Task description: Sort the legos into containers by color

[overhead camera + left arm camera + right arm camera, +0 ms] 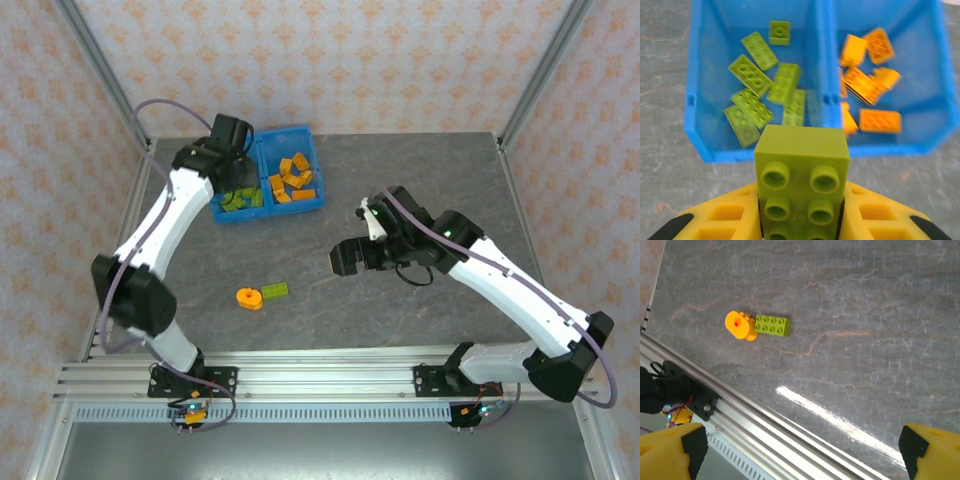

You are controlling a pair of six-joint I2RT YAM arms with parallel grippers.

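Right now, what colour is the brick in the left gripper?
Lime green brick, clearest in left wrist view.

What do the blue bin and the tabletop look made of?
Bright blue rectangular two-compartment bin: likely moulded plastic, with smooth walls, even colour and rounded rims. Grey veined tabletop: stone or stone-print laminate, can't tell which. It looks glossy, judging by the bright light streak.

white arms (165,225), black joints (130,290), purple cables (158,102), yellow fingers (660,452), black pads (694,447)
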